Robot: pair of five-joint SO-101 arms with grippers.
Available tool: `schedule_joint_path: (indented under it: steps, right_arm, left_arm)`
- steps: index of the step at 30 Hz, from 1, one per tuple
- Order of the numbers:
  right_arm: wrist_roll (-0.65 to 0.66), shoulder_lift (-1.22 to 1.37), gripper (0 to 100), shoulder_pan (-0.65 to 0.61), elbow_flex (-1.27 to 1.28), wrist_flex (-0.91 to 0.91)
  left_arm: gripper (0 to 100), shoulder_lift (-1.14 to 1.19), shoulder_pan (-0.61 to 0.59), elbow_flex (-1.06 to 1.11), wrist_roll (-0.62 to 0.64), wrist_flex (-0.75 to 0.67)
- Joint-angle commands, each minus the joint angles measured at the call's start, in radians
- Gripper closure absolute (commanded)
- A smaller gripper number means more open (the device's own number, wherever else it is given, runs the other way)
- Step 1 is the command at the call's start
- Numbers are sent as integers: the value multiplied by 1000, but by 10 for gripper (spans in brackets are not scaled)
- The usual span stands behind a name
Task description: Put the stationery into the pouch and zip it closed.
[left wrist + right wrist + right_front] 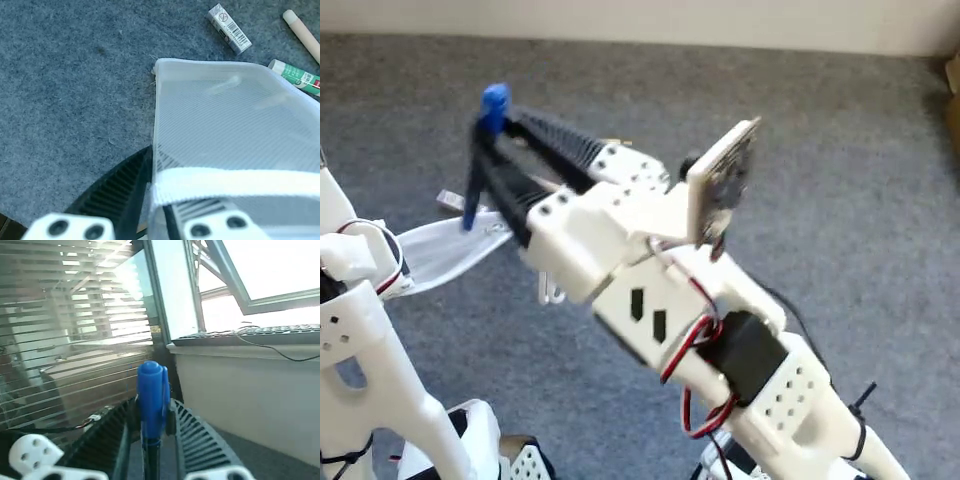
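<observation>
Evidently little was done: the left end effector (156,200) pinched an edge of the pouch (235,115), the right end effector (150,412) clamped a blue pen (151,390) just above the pouch, and a glue stick (297,77), small box (229,28) (an eraser, perhaps) and wooden stick (302,32) lay beside the pouch, unpacked, with zipping yet to come.

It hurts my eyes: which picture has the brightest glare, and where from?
Right wrist view: daylight through the window washes out white behind the blue pen in the right tool, streaking the blinds. Left wrist view: soft, even light on the mesh pouch, no harsh glare.
</observation>
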Motion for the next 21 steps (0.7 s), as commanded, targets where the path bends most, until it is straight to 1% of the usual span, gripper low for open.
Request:
schedule_joint_path:
  steps: [1,11,16,18,21]
  right_arm:
    - [-2,-28,993,-50,-13,-28]
    - [-2,-19,993,-84,56,-36]
    - [0,-27,993,-79,166,-214]
    - [0,-25,993,-79,205,-254]
    - [66,-21,993,-84,263,-298]
  left_arm:
    - [993,13,15,4,14,2]
    - [993,13,18,5,14,2]
    - [993,13,19,5,14,2]
    - [993,13,19,5,14,2]
    - [993,13,19,5,14,2]
